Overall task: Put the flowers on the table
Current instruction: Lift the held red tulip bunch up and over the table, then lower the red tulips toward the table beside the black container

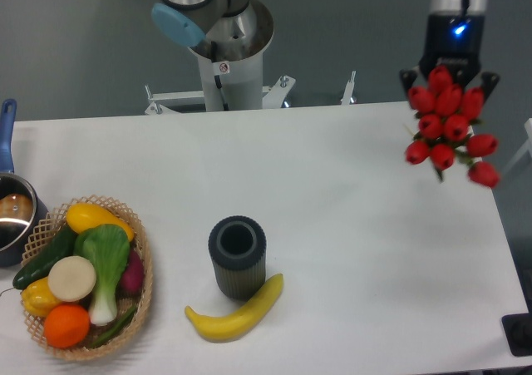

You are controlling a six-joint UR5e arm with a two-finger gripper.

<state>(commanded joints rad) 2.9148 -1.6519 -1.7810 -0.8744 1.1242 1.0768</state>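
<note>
Over the far right corner of the worktop (349, 192), the flowers (449, 125) hang in the air: a bunch of red buds spread below the tool (450, 80), a little green showing among them. I cannot see the stems properly or the tie; the buds cover them from this angle. The bunch looks to me held up rather than lying flat, though from above I can't judge how high it sits off the surface.

My read is that the job is partway: the flowers are picked up and carried over the worktop, but they are not yet laid down and released. What is left is to lower them onto a bare patch and let go.

The tool itself is mostly hidden by the buds. I see its two dark finger ends poking out either side of the top buds, so it seems to be gripping the bunch somewhere behind them, but the contact is covered and I cannot tell from here how wide the fingers stand.

Further out, a dark ribbed cup (237, 256) stands upright near the front edge with a banana (237, 313) just beside its base. At the front left corner a basket (143, 296) holds mixed produce, and a pot (10, 217) sits at the left edge.
</note>
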